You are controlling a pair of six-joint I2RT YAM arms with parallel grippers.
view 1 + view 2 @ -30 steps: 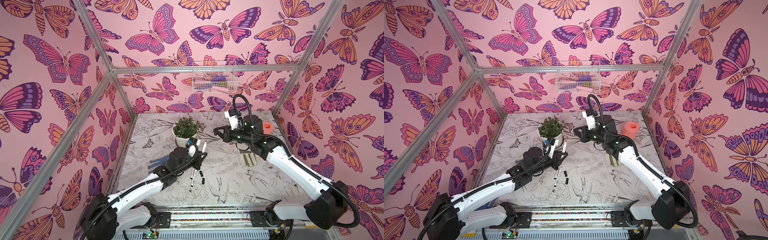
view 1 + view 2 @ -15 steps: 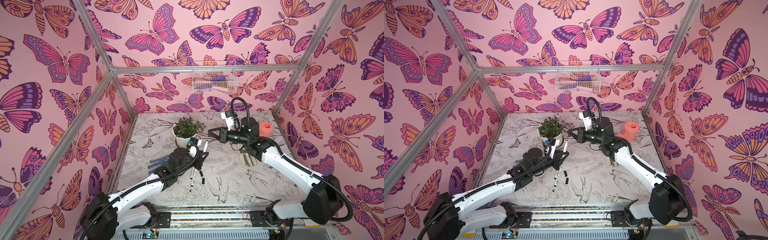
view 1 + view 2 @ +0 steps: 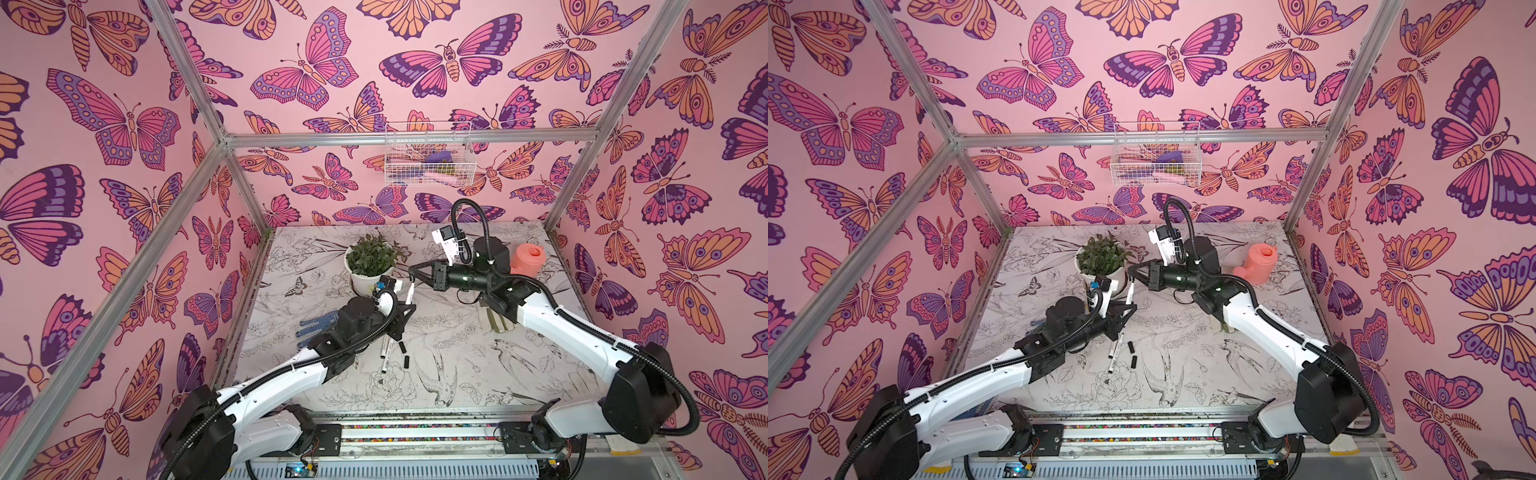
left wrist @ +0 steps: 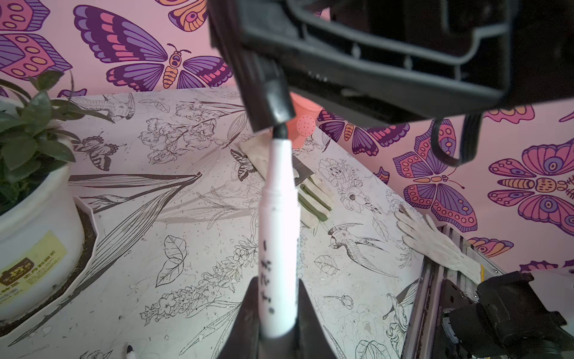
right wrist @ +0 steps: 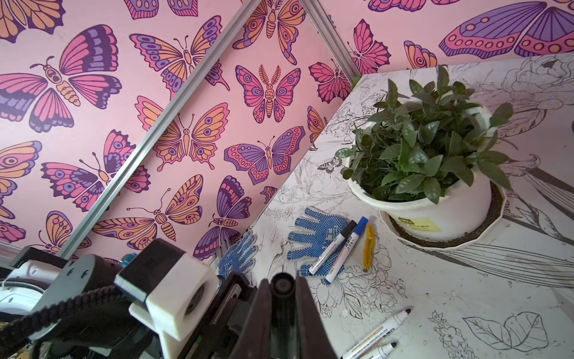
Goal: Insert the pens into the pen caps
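Bright even light, faint shadows; wrist views bend at edges

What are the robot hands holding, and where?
Left end effector: a pen, gripped on its barrel, far from the tip. Right end effector: a black cap, pinched by its sides.

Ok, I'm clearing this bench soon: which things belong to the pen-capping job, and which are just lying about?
Job: pen in the left end effector; black cap in the right end effector; uncapped pens; loose caps; two capped pens, already done.
Lying about: potted plant, watering can, blue gloves, beige gloves, yellow piece, wire basket.
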